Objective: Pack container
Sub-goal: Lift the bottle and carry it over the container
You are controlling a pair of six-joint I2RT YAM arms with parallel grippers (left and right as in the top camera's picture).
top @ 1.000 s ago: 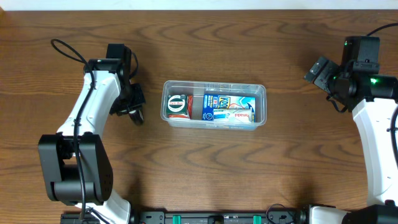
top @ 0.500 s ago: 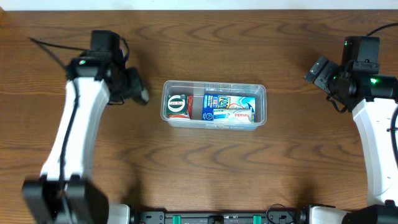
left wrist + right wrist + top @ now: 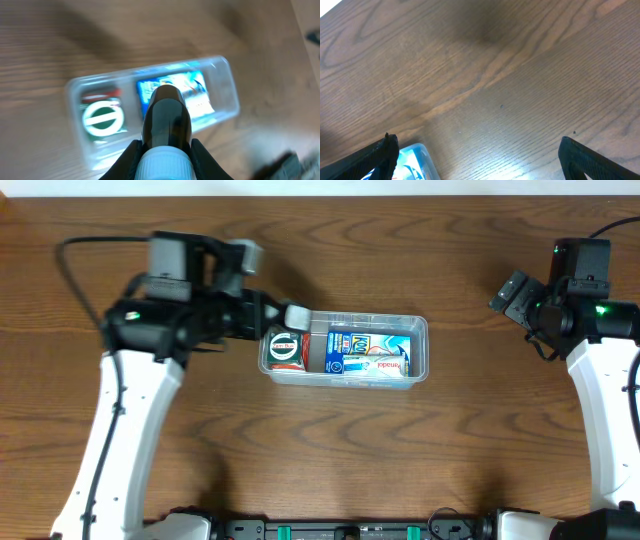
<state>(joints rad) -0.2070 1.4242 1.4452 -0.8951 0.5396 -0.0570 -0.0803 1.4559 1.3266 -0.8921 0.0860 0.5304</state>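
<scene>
The container is a clear plastic tub at the table's middle. It holds a green-and-red box with a round white logo at its left end and a blue box. My left gripper is shut on a dark bottle with a white cap, above the tub's left end. In the left wrist view the bottle sits between my fingers, above the container. My right gripper is open and empty at the far right; its wrist view shows a corner of the container.
The wooden table surrounds the tub on all sides. The table's back edge meets a white surface at the top. The arm bases stand at the front edge.
My left arm has swung from the table's left side up and to the right, carrying the bottle to the tub's left end. The right arm has not moved.
</scene>
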